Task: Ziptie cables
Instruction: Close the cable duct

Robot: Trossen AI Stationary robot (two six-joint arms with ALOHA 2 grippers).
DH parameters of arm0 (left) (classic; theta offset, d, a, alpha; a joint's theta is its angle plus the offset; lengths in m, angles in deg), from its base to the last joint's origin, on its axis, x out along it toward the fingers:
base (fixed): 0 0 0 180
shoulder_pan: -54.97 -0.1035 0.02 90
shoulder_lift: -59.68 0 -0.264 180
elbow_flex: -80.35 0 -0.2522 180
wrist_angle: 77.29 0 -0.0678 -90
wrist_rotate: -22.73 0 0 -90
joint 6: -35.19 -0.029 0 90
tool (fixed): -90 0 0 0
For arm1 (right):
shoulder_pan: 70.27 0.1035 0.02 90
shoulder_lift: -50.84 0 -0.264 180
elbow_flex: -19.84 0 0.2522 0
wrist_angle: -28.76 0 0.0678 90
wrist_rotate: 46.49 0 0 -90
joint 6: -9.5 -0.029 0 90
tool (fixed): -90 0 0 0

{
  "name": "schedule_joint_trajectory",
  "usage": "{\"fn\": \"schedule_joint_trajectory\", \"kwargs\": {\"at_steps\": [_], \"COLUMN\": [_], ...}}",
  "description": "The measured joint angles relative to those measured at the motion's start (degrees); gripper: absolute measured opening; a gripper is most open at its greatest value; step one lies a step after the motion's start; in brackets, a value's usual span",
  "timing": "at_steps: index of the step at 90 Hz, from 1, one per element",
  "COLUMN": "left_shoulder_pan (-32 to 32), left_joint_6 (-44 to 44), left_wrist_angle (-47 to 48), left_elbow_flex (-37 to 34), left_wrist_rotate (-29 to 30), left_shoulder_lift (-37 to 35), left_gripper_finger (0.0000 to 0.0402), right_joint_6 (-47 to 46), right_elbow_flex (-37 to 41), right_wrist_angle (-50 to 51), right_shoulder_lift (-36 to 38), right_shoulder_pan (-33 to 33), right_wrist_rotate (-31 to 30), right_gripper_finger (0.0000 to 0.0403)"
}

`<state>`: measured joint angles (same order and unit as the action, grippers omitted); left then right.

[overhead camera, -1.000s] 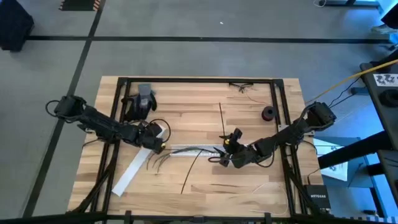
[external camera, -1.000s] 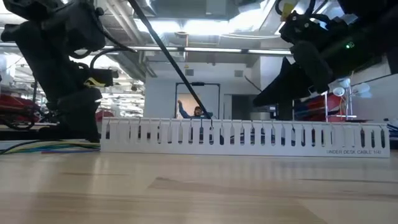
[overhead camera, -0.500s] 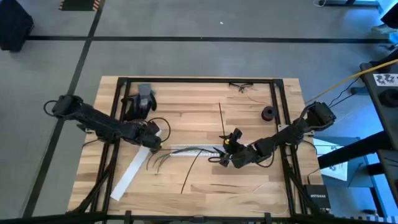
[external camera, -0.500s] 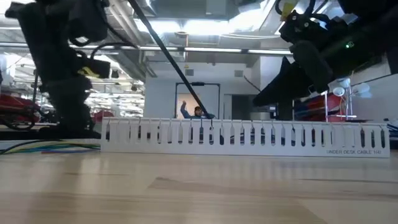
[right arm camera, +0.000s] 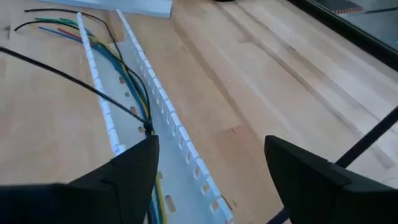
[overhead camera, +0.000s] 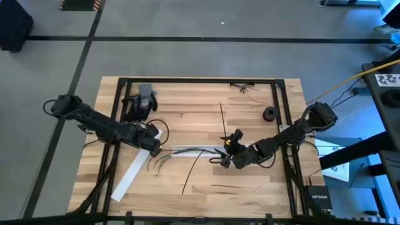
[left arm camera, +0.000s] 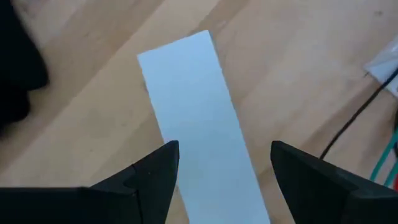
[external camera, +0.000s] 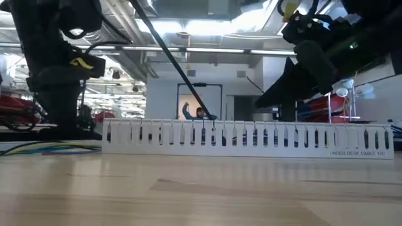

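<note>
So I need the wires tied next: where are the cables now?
In the high view, the cables lie mid-table along the white perforated channel, between the left gripper and right gripper.

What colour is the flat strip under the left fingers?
White; the strip shows best in the left wrist view.

My own fingers (left arm camera: 155, 180) are matt black on both arms. Under my left gripper (left arm camera: 224, 177) lies a plain, flat white strip (left arm camera: 196, 118) on the pale, striped blond wooden table (left arm camera: 292, 68). Before my right gripper (right arm camera: 211, 174) runs a white slotted plastic cable channel (right arm camera: 168, 130), its walls a comb pattern, holding thin green, blue, yellow and black cables (right arm camera: 127, 71). A thin black zip tie (right arm camera: 74, 81) crosses them.
</note>
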<state>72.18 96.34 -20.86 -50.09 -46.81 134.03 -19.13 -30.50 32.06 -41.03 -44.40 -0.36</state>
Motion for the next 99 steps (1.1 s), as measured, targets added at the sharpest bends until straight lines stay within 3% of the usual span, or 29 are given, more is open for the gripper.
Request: {"fn": "schedule_joint_trajectory", "kwargs": {"at_steps": [35, 76, 99], "left_shoulder_pan": [-1.3, -2.3, -2.3], "left_joint_6": [5.6, -9.2, -11.5], "left_wrist_angle": [-12.5, -12.0, -12.3], "left_elbow_flex": [-8.9, -5.2, -5.1], "left_wrist_rotate": [0.7, -0.7, 0.4], "left_shoulder_lift": [-0.4, -1.7, -1.8], "left_gripper_finger": [0.0249, 0.0249, 0.0249], "right_joint_6": [0.0, 0.0, 0.0], "right_elbow_flex": [0.0, 0.0, 0.0], "right_wrist_angle": [0.1, 0.4, 0.5], "right_shoulder_lift": [0.0, 0.0, 0.0], "right_shoulder_pan": [0.0, 0.0, 0.0], "right_wrist_rotate": [0.0, -0.1, -0.1], "right_gripper_finger": [0.0285, 0.0285, 0.0285]}}
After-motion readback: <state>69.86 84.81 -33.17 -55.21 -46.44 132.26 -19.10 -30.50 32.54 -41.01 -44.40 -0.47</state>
